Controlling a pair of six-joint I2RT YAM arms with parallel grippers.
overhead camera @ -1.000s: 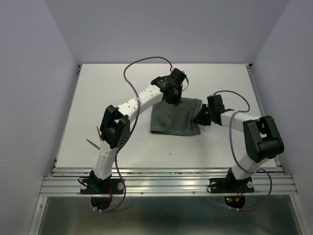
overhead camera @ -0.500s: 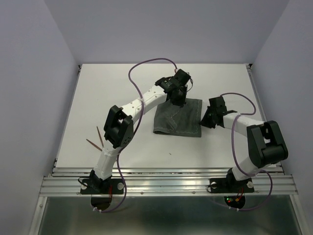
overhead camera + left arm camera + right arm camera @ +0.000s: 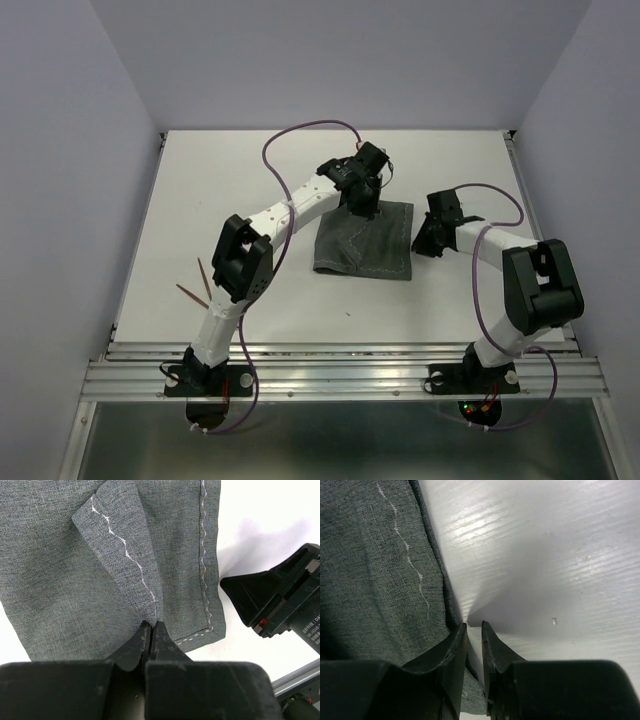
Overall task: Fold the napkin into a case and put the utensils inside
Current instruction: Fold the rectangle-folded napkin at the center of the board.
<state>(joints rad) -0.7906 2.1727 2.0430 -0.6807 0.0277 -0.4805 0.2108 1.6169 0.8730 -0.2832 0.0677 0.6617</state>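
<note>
The left pincer (image 3: 152, 625) is pressed together on the raised edge of the napkin's upper layer. The right pincer (image 3: 474, 626) sits just beside the napkin's right edge, jaws slightly apart on nothing. The utensils (image 3: 190, 291) lie well left of the napkin.

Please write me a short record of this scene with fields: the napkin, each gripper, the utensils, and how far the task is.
napkin: grey-green cloth, partly folded, lying on the white table
left gripper: shut on the raised edge of the napkin's upper layer
right gripper: jaws slightly apart, holding nothing, at the napkin's right edge
utensils: thin copper-brown pieces on the table near its left side, apart from the napkin
progress: case not finished; no utensil inside yet
</note>
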